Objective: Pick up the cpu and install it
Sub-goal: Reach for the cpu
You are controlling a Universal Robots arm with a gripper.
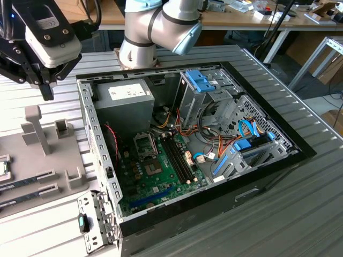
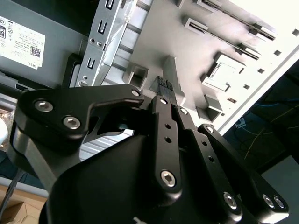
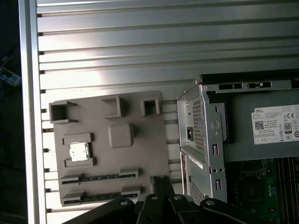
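Cpu (image 3: 78, 151) lies flat in a square pocket of the grey tray (image 3: 145, 154), clearest in the first wrist view, with two memory sticks (image 3: 100, 177) slotted beside it. The exterior view sets the tray at its left, with the gripper (image 1: 47, 92) hanging above it, pinched shut and empty. The open computer case (image 1: 214, 208) stands to the right. The second wrist view shows the fingertips (image 2: 164, 88) meeting.

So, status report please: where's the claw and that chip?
Gripper shut, empty, above grey tray. Cpu sitting in its tray pocket, untouched. Nothing lying on it.
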